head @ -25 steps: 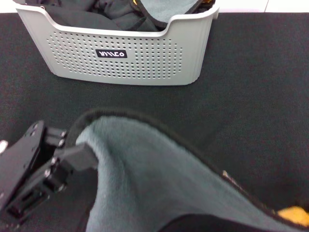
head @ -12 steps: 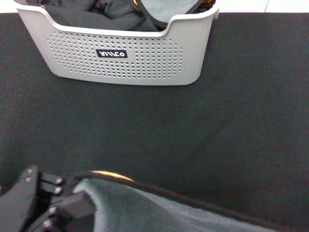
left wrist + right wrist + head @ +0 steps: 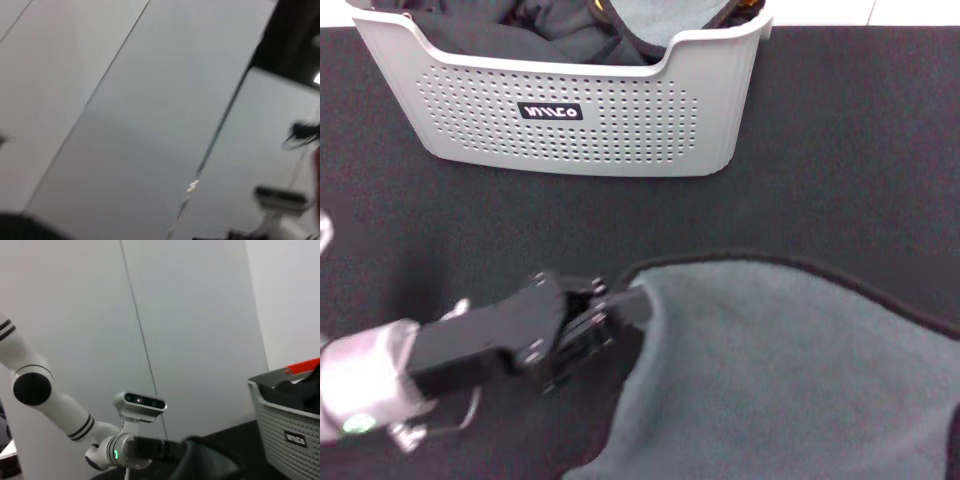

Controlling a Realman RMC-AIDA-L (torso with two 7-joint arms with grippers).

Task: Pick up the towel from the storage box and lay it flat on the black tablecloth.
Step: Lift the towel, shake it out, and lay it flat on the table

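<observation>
From where I stand, the left gripper [image 3: 620, 315] reaches in low from the near left, its black body angled across the black tablecloth [image 3: 840, 160], fingers pinched shut on the corner of the towel [image 3: 790, 370]. The towel hangs grey-green side up above the cloth in front of the robot, spreading from that gripped corner out to the right, its thin black edging curving along the far side. Behind it, well apart, the storage box [image 3: 580, 110] sits at the far left-centre, with dark clothes [image 3: 520, 30] heaped inside. Nothing lies between box and towel. The right gripper is out of sight in every view; its wrist camera looks across at the left arm [image 3: 65, 412] and a box corner. Half a second ago the towel's edge was nearer the robot; now it hangs farther forward and flatter.
</observation>
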